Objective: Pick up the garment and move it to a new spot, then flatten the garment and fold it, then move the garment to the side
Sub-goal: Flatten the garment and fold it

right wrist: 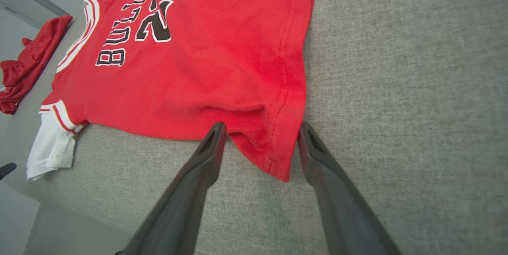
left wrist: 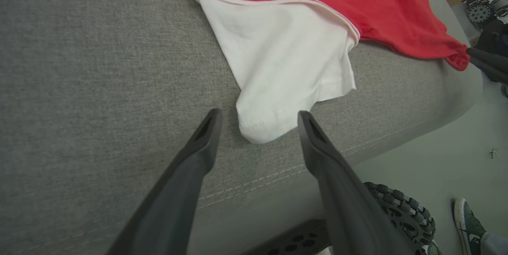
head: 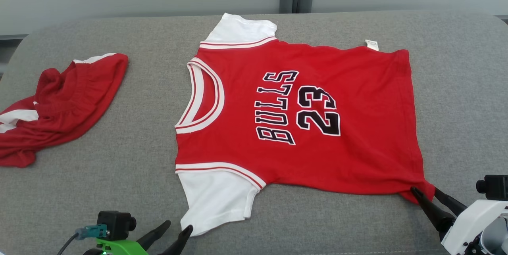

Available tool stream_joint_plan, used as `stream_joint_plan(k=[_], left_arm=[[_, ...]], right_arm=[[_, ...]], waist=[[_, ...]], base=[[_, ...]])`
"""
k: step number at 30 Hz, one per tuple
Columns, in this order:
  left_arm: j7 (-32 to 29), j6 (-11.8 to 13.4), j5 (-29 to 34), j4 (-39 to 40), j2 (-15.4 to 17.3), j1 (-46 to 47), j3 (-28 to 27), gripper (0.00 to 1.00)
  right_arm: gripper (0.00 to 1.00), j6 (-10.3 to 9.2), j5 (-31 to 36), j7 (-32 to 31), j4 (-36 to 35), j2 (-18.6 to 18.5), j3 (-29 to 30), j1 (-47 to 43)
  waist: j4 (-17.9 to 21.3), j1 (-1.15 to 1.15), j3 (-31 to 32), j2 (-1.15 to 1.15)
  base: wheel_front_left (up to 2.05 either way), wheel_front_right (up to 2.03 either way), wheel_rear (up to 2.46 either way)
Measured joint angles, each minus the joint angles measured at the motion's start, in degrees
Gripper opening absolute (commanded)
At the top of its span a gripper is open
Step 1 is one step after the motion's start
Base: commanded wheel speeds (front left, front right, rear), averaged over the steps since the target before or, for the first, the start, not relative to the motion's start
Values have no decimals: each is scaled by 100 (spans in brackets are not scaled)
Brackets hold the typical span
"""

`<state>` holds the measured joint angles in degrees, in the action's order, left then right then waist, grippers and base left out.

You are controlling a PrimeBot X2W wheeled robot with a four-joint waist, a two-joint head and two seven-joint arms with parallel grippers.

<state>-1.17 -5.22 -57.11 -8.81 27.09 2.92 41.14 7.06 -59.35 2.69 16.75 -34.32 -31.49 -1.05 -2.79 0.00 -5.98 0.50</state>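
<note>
The grey woven cushion top [head: 119, 191] spreads wide around the jersey [head: 309, 128], with bare fabric open to the right of the jersey and a band of it between the jersey and the rounded, stitched front edge. Beyond that edge, below the jersey's near sleeve in the left wrist view, lies pale floor [left wrist: 456, 148].

The jersey lies flat and face up at the middle of the cushion, neck hole to the left, hem to the right. It is red knit with white short sleeves, red-and-white striped trim, and black lettering "BULLS 23" edged in white. Left of the jersey, well apart, a crumpled red garment [head: 63, 108] with white stripes sits bunched.

The near white sleeve [left wrist: 285, 60] tapers to a rounded tip. The left gripper [left wrist: 258, 116] is released, its dark fingers spread to either side of that tip. The right gripper [right wrist: 262, 126] is likewise released, its fingers flanking the jersey's near hem corner [right wrist: 278, 160], which is slightly rumpled. A small white label [head: 372, 45] pokes out at the jersey's far hem corner.
</note>
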Motion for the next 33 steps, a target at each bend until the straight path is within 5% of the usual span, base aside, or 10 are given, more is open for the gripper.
stream_joint_plan(k=[9, 26, 33], left_arm=[[170, 78, 196, 12, 73, 43, -82, 100], [994, 765, 494, 366, 66, 246, -789, 100], [1394, 1009, 513, 542, -63, 302, -1203, 100]], right_arm=[[100, 0, -33, 313, 154, 52, 196, 41], [100, -19, 497, 1006, -639, 170, 430, 495], [100, -426, 1154, 1191, -1098, 242, 817, 835]], waist=[[-13, 0, 34, 0], [31, 0, 159, 0], [37, 0, 166, 0]], base=[[0, 0, 0], [0, 0, 0], [0, 0, 0]])
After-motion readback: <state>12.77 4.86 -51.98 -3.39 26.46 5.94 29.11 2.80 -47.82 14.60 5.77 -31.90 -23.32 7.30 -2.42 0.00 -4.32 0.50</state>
